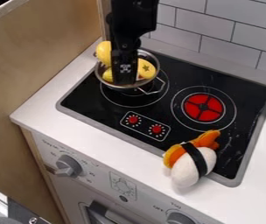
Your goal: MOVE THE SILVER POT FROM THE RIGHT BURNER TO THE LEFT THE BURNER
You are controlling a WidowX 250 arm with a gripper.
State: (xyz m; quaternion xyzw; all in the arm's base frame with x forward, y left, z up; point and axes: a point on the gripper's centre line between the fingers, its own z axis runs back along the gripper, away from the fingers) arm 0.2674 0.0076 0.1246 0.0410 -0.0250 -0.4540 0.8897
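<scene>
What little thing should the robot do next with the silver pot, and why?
Probably leave the silver pot on the left burner and lift the open gripper clear: it's already over that burner's rings, the gripper is down at it, and the right burner's red middle is uncovered.

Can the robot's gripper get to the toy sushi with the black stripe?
Probably yes. The gripper is over at the silver pot, so it might need to lift first, but nothing covers the sushi or stands in between.
</scene>
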